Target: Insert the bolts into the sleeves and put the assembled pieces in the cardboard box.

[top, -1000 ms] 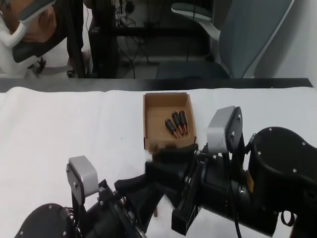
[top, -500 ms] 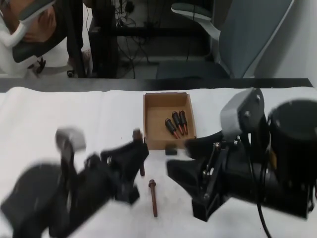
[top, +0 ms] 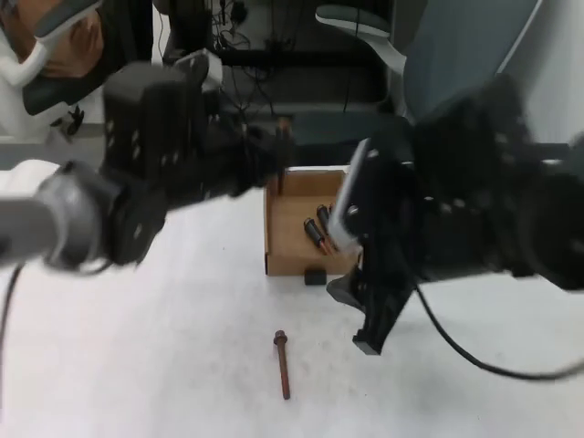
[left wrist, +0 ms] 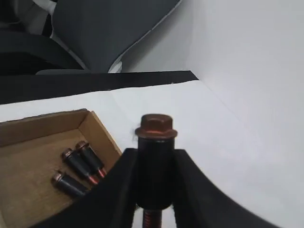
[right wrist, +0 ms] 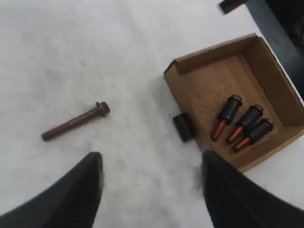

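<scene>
My left gripper (left wrist: 155,159) is shut on an assembled piece (left wrist: 154,142), a copper-headed bolt in a black sleeve, held upright. In the high view that left gripper (top: 274,157) hangs above the back left corner of the cardboard box (top: 285,193). Three assembled pieces (top: 324,228) lie in the box. My right gripper (right wrist: 152,190) is open and holds nothing; it hovers over the cloth in front of the box. A loose bolt (right wrist: 76,121) lies on the cloth. A lone black sleeve (right wrist: 183,127) rests against the box's (right wrist: 199,80) front wall.
A white cloth (top: 137,347) covers the bench. The right arm's bulk (top: 474,201) stands to the right of the box. Behind the bench's far edge are a grey chair (top: 456,64) and dark furniture.
The left arm has risen from the near edge of the bench to above the box, carrying the assembled piece. The right arm has lifted and drawn right, uncovering the loose bolt and sleeve.
</scene>
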Controlling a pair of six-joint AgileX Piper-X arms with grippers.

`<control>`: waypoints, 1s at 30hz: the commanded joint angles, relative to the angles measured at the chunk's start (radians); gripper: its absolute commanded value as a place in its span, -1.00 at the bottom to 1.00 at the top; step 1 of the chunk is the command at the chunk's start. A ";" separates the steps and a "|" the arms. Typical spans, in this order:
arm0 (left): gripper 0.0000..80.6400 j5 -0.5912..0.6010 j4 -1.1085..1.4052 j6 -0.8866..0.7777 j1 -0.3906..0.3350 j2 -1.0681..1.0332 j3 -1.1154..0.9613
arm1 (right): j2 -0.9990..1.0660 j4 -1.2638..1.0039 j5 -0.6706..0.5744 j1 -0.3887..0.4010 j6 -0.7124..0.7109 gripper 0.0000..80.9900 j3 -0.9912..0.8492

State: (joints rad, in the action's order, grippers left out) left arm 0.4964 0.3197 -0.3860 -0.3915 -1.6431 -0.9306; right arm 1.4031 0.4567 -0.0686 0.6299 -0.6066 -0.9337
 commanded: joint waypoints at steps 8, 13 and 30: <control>-0.95 0.029 0.000 -0.099 0.008 -0.313 -0.256 | 0.283 0.017 0.133 -0.020 -0.280 0.42 -0.124; -0.95 0.029 0.008 -0.196 0.008 -0.402 -0.308 | 0.345 0.013 0.138 -0.019 -0.350 0.36 -0.137; -0.95 0.021 0.060 -0.272 0.010 -0.438 -0.311 | 0.490 -0.155 0.138 -0.019 -0.460 0.11 -0.252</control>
State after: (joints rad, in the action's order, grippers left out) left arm 0.5181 0.3588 -0.6508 -0.3810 -2.0845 -1.2255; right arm 1.8657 0.3054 0.0686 0.6167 -1.0565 -1.1596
